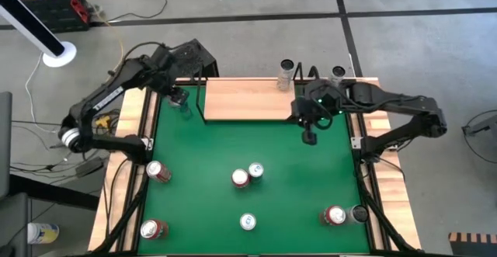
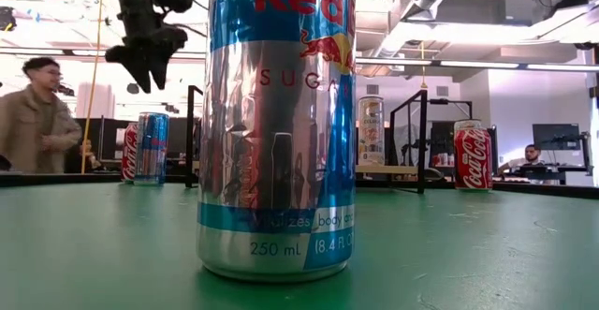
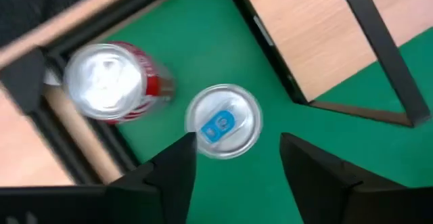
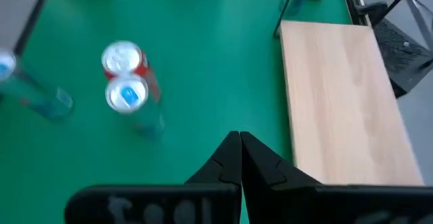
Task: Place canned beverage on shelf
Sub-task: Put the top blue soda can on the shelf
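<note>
The shelf [image 1: 241, 98], a light-wood board with a black wire frame, lies at the table's far edge. Just off its left end stand two cans, a silver one with a blue tab [image 3: 223, 119] and a red one [image 3: 108, 82]. They also show in the low view, the silver-blue can [image 2: 153, 148] beside the red can [image 2: 129, 151]. My left gripper [image 3: 237, 156] hangs open above them [image 2: 145, 52], touching neither. My right gripper [image 4: 240, 146] is shut and holds nothing; it hangs over the green table just near of the shelf's right part [image 1: 309, 137].
Several more cans stand on the green table: a red-and-silver pair at the middle [image 1: 247, 175], one near the front [image 1: 248, 222], some at the left [image 1: 158, 171] and near right [image 1: 334, 215]. A can [image 1: 286, 74] stands at the shelf's far edge. People show beyond the table.
</note>
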Action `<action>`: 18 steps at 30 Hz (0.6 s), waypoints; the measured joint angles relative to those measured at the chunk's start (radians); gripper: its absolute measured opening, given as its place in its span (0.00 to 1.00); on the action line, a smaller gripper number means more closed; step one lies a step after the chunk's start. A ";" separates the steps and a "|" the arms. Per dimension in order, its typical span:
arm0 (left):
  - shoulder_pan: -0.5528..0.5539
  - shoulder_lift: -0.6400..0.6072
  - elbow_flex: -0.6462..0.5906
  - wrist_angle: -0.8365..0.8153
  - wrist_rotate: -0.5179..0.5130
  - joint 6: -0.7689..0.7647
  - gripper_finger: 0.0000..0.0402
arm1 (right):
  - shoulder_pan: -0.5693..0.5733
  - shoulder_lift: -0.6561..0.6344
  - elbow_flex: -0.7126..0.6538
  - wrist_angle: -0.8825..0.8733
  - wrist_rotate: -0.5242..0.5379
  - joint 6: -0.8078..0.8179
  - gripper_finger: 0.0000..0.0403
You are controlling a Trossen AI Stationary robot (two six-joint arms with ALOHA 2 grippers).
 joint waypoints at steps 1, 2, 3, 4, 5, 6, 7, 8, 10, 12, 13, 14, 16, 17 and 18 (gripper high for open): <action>-0.001 0.013 0.000 0.001 0.000 -0.015 0.53 | -0.006 -0.006 0.000 -0.015 0.000 -0.021 0.06; -0.003 0.023 0.000 0.004 0.001 -0.035 0.56 | -0.014 -0.012 0.000 -0.027 -0.001 -0.044 0.06; -0.006 0.032 0.000 0.009 0.000 -0.057 0.59 | -0.023 -0.021 0.000 -0.031 -0.003 -0.067 0.06; -0.008 0.039 0.000 0.015 -0.002 -0.076 0.63 | -0.033 -0.030 0.000 -0.033 -0.006 -0.092 0.06; -0.012 0.047 0.000 0.016 -0.009 -0.091 0.66 | -0.042 -0.038 0.000 -0.038 -0.008 -0.116 0.06; -0.012 0.054 0.000 0.016 -0.020 -0.109 0.69 | -0.053 -0.045 0.000 -0.041 -0.016 -0.141 0.06; -0.013 0.061 0.000 0.015 -0.029 -0.127 0.72 | -0.065 -0.051 0.000 -0.041 -0.031 -0.168 0.06; -0.013 0.068 0.000 0.014 -0.036 -0.143 0.75 | -0.078 -0.056 0.000 -0.041 -0.053 -0.195 0.06; -0.017 0.083 0.001 0.013 -0.053 -0.173 0.80 | -0.105 -0.063 0.000 -0.042 -0.100 -0.239 0.06; -0.019 0.100 0.001 0.013 -0.063 -0.197 0.85 | -0.134 -0.070 0.000 -0.042 -0.146 -0.270 0.06; -0.021 0.110 0.001 0.014 -0.063 -0.208 0.86 | -0.149 -0.071 0.000 -0.042 -0.161 -0.276 0.06; -0.024 0.120 0.001 0.015 -0.063 -0.217 0.88 | -0.162 -0.072 0.000 -0.042 -0.172 -0.276 0.06; -0.032 0.142 0.001 0.016 -0.067 -0.221 0.90 | -0.191 -0.072 0.000 -0.049 -0.191 -0.276 0.06; -0.035 0.155 0.001 0.016 -0.075 -0.221 0.90 | -0.201 -0.072 0.000 -0.054 -0.195 -0.276 0.06; -0.039 0.168 0.001 0.016 -0.085 -0.221 0.90 | -0.210 -0.072 0.000 -0.057 -0.198 -0.276 0.06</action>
